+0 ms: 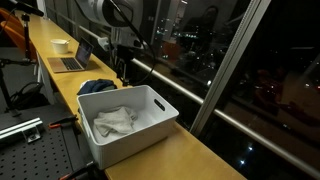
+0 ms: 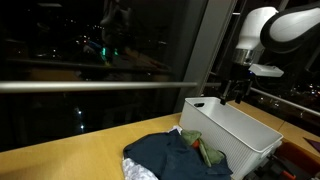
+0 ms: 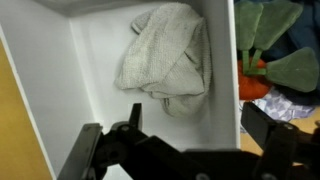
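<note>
While the gripper (image 3: 178, 135) hangs above the white bin (image 3: 40, 70) with its fingers spread wide and nothing between them, the grey cloth (image 3: 165, 55) lies crumpled on the bin's floor. The cloth is still to be grasped, so the next move calls for lowering the open gripper into the bin. A pile of clothes (image 2: 170, 155) lies just beside the bin's far wall, and the window glass (image 1: 205, 60) stands near on the right, leaving little room there.

The white bin (image 1: 130, 148) is looking like smooth, matt plastic, the pale towel (image 3: 165, 55) in it is showing a coarse, nubbly cloth weave, the dark blue garment (image 2: 165, 155) is looking like soft, matt fabric, and the counter (image 1: 195, 160) is showing smooth light wood beside glossy window glass (image 2: 70, 45).
</note>
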Available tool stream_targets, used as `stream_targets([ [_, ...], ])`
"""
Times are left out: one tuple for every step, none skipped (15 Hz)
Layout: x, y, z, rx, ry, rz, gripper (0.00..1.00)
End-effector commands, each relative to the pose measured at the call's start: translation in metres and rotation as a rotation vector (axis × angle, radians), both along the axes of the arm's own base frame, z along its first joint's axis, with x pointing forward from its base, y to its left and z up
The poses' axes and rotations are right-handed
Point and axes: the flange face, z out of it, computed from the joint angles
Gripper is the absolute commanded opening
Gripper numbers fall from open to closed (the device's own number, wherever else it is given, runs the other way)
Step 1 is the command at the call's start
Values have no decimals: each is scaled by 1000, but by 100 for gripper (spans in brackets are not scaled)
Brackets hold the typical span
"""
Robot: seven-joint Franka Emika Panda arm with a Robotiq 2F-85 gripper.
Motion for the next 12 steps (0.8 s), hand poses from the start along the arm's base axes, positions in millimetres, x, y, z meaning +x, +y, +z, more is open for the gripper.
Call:
stream_targets([
  [9, -17, -23, 0, -34, -11, 100],
  [13, -21, -36, -1, -34, -17, 100],
  [16, -24, -46, 2, -31, -22, 100],
  [19, -28, -60, 4, -28, -27, 100],
  [21, -33, -74, 5, -24, -34, 100],
  [23, -37, -85, 10, -19, -39, 100],
  [24, -43, -99, 13, -15, -46, 100],
  [25, -47, -110, 13, -10, -56, 100],
  [26, -53, -123, 15, -2, -62, 100],
  [26, -57, -133, 18, 6, -68, 100],
  [25, -61, -144, 21, 15, -73, 100],
  [24, -64, -156, 27, 29, -78, 100],
])
